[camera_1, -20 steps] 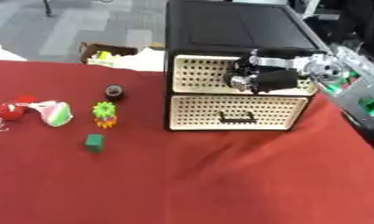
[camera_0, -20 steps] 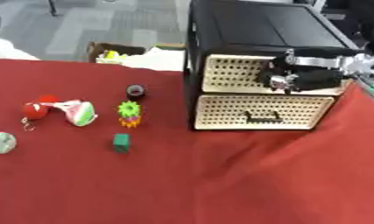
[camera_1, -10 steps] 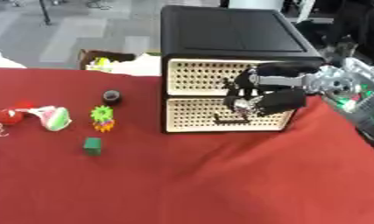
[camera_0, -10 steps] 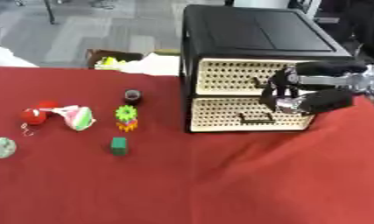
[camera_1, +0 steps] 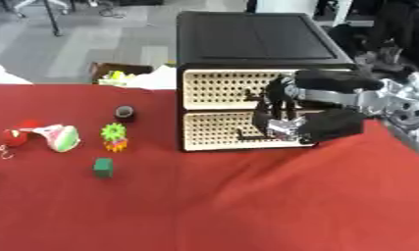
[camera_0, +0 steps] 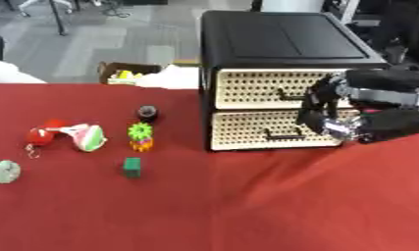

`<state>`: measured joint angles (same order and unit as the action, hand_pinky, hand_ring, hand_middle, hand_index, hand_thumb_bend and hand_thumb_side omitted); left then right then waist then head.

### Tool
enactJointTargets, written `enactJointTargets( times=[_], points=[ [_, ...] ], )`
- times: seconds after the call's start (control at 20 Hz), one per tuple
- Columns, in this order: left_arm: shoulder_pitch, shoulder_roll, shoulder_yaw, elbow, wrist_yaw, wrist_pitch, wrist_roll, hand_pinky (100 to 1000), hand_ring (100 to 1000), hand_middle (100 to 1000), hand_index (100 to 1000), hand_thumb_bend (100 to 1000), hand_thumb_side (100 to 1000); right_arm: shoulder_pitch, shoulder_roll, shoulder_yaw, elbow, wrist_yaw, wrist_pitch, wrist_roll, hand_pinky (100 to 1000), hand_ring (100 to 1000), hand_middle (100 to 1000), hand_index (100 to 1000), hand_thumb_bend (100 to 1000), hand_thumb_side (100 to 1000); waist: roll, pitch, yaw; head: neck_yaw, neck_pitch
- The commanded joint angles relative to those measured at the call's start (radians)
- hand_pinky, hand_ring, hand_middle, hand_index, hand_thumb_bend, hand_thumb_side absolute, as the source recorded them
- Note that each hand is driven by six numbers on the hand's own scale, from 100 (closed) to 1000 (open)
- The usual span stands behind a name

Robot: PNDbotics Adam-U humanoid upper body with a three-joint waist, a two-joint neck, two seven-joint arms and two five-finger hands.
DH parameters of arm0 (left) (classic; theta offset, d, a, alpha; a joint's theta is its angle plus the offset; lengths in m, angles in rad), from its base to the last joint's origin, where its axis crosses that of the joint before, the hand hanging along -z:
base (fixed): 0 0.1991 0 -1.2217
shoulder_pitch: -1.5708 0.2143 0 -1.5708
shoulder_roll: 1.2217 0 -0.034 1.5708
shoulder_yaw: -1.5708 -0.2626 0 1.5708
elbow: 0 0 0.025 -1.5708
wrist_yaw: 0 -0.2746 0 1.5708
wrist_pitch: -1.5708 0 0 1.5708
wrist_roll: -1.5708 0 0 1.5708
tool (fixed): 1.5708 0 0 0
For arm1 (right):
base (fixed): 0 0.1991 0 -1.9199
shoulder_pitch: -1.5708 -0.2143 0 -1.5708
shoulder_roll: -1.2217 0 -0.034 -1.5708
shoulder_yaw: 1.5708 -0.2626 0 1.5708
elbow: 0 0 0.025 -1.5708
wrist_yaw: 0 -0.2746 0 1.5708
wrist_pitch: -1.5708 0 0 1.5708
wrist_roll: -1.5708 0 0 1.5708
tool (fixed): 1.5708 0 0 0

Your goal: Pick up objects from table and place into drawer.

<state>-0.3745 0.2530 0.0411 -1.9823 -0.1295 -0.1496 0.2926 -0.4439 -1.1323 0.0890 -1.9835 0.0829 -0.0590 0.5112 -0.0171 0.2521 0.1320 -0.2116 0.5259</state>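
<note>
The right hand [camera_1: 285, 115] is in front of the lower drawer [camera_0: 247, 130] of the black box [camera_0: 281, 39]. Its fingers are apart.

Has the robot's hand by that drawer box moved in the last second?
Yes. The right hand has moved back from the drawer front and up a little.
</note>
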Motion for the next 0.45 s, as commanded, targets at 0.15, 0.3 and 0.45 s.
enactJointTargets(
  times=[0.15,0.3,0.45],
  points=[
    [-0.001,0.007,0.018,-0.018,0.000,-0.002,0.017,474,604,636,761,100,945,0.027,0.031,-0.126,-0.017,-0.080,-0.071,-0.077,489,531,561,705,100,1000,0.013,-0.023,-0.015,0.035,0.007],
    [0.001,0.005,0.021,-0.018,0.001,-0.003,0.028,468,601,634,762,100,943,0.066,0.088,-0.196,-0.017,-0.124,-0.107,-0.120,501,521,546,694,100,1000,0.024,-0.024,-0.025,0.059,0.011],
    [0.003,0.003,0.022,-0.018,0.001,-0.006,0.035,467,600,634,762,100,942,0.089,0.152,-0.253,-0.017,-0.167,-0.141,-0.164,501,527,550,692,100,1000,0.033,-0.023,-0.031,0.072,0.012]
  ],
)
